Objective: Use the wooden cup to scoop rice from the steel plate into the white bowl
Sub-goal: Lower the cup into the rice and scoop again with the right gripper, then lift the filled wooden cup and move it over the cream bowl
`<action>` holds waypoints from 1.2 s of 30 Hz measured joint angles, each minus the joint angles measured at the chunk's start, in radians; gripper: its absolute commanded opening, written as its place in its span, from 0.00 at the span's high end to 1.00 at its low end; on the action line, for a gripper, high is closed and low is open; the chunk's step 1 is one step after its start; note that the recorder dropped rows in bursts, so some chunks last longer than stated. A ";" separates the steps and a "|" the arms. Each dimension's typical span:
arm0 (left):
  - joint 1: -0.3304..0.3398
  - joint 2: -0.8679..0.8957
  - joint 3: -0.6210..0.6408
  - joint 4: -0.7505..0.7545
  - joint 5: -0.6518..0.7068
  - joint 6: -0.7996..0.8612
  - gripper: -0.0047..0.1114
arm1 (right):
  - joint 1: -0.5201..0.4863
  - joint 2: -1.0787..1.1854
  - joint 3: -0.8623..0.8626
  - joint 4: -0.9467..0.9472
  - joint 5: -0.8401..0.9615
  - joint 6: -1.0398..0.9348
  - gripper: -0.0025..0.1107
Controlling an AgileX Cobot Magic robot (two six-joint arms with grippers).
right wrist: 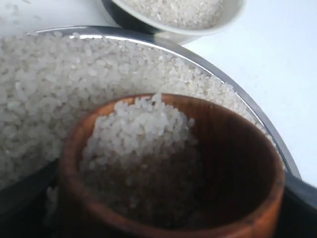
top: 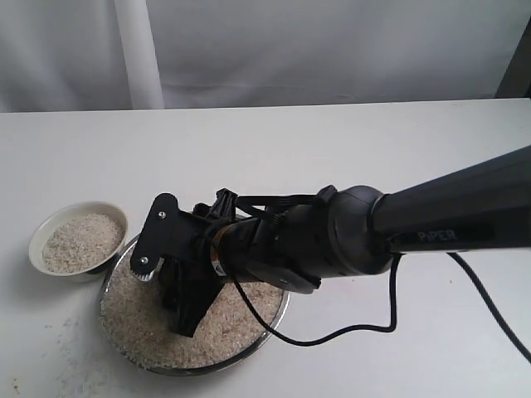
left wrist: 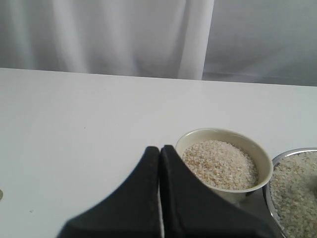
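Tabletop [top: 332,149], white and broad, carries the whole scene in front of a pale curtain. Right arm [top: 448,211], black and cabled, reaches across from the right of the exterior view, its end effector [top: 189,319] angled down over the steel plate [top: 284,308]. The plate lies directly beneath that end effector and holds a wide bed of rice [top: 149,327] reaching its rim. The white bowl [top: 35,249], nearly full of rice, stands just beside the plate, on the side beyond the right end effector's tips, close to or touching the plate's rim. The left end effector [left wrist: 159,153] has its black fingers pressed together with nothing between them, raised well short of the bowl [left wrist: 223,133].

In the right wrist view, the right end effector pinches the wooden cup [right wrist: 233,148], dark fingers [right wrist: 25,198] flanking its sides. The cup sits low over the plate's rice, partly filled, with grains heaped against one inner wall. Whether its base touches the rice below cannot be told. A few stray grains [top: 17,385] dot the tabletop near the plate.
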 measured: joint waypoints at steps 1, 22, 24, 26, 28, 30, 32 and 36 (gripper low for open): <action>0.000 0.000 0.000 0.000 0.000 0.000 0.96 | 0.000 -0.003 0.000 0.000 -0.002 0.000 0.98; 0.000 0.000 0.000 0.000 0.000 0.000 0.96 | 0.000 -0.049 -0.064 0.000 0.150 -0.141 0.98; 0.000 0.000 0.000 0.000 0.000 0.000 0.96 | 0.003 -0.049 -0.111 -0.010 0.211 -0.158 0.98; 0.000 0.000 0.000 0.000 0.000 0.000 0.96 | 0.011 -0.049 -0.157 -0.035 0.272 -0.163 0.98; 0.000 0.000 0.000 0.000 0.000 0.000 0.96 | 0.023 -0.049 -0.211 -0.072 0.326 -0.165 0.98; 0.000 0.000 0.000 0.000 0.000 0.000 0.96 | 0.035 -0.049 -0.261 -0.117 0.367 -0.165 0.98; 0.000 0.000 0.000 0.000 0.000 0.000 0.96 | 0.053 -0.049 -0.317 -0.161 0.400 -0.165 0.98; 0.000 0.000 0.000 0.000 0.000 0.000 0.96 | 0.083 -0.017 -0.460 -0.238 0.503 -0.169 0.98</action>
